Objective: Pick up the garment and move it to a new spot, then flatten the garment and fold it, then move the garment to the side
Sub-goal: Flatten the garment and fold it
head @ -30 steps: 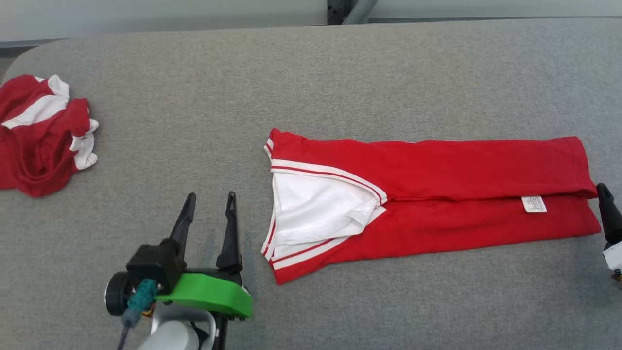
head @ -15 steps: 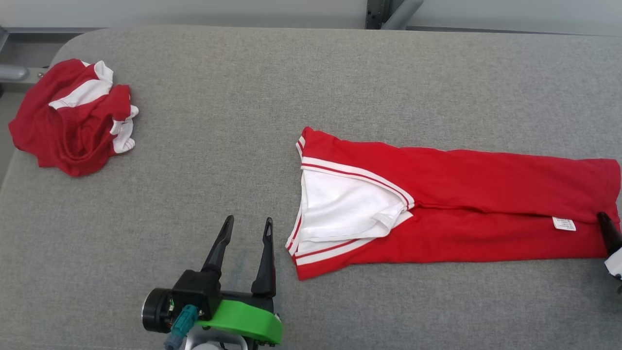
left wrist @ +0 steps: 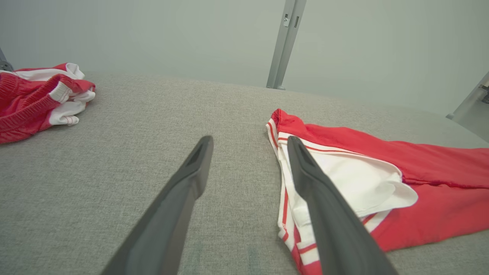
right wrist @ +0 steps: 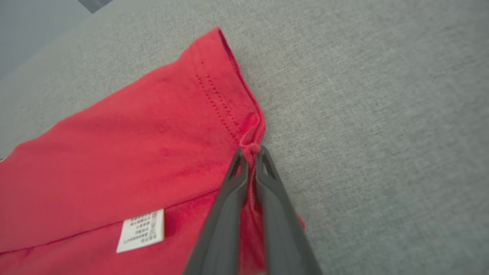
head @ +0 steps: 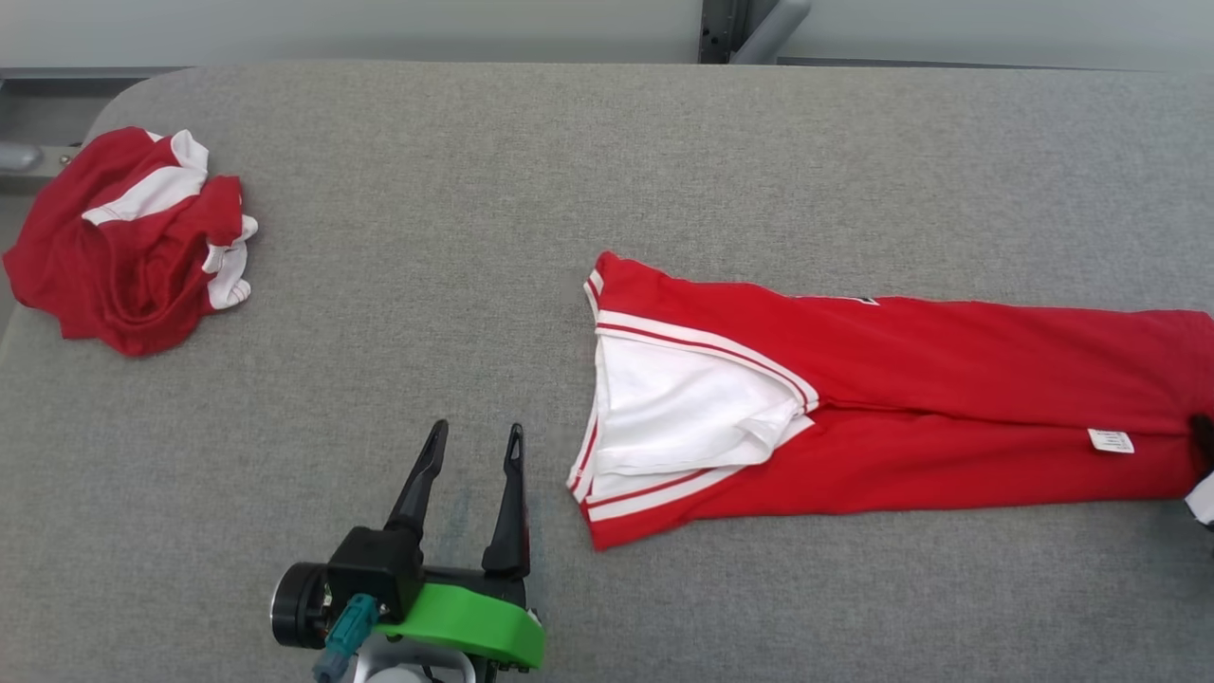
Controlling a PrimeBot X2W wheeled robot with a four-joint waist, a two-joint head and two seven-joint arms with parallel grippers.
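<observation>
fold step, i judged. garment lay long on table, right of centre. right gripper clenched on hem; left gripper spread, empty, beside striped end. next: right must fold hem over toward that end.

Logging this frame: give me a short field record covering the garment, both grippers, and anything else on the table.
surface: gray fabric-covered table
target: red garment with white neckline, folded into a long strip, lying flat
detail: white care label near the strip's right end
left: left gripper open, holding nothing, beside the neckline end and apart from it
right: right gripper shut on the hem at the strip's right end
other: crumpled garment, red and white, at the table's far left
</observation>
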